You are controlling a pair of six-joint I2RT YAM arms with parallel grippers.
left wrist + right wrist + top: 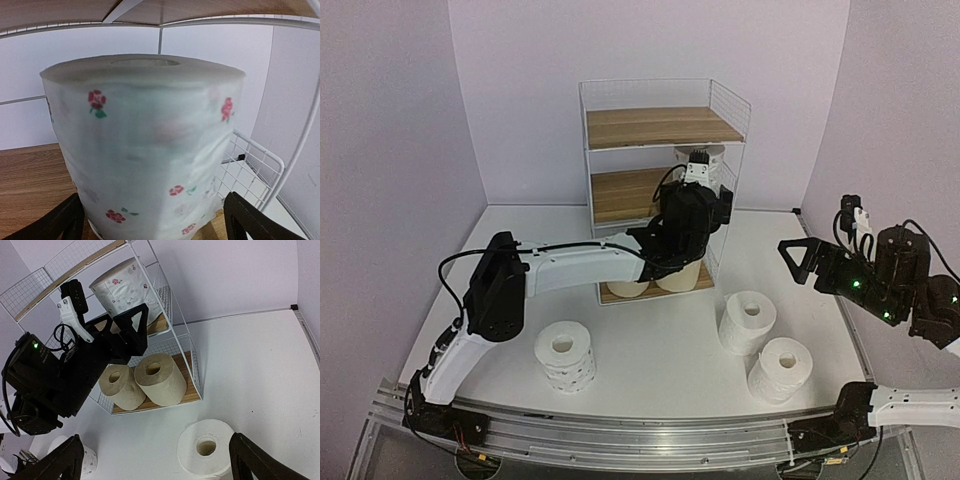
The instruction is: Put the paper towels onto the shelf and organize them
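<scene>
The shelf stands at the back middle. My left gripper reaches into its middle tier, jaws open on either side of a white paper towel roll with small red flowers. The roll stands upright on the wooden board, with a thin gap at the right finger. The roll also shows in the right wrist view. Two beige rolls lie on the bottom tier. My right gripper is open and empty, high above a plain white roll.
A dotted white roll stands on the table front left. Two plain white rolls stand front right. The shelf's top board is bare. Wire mesh closes the shelf side right of the held-in roll.
</scene>
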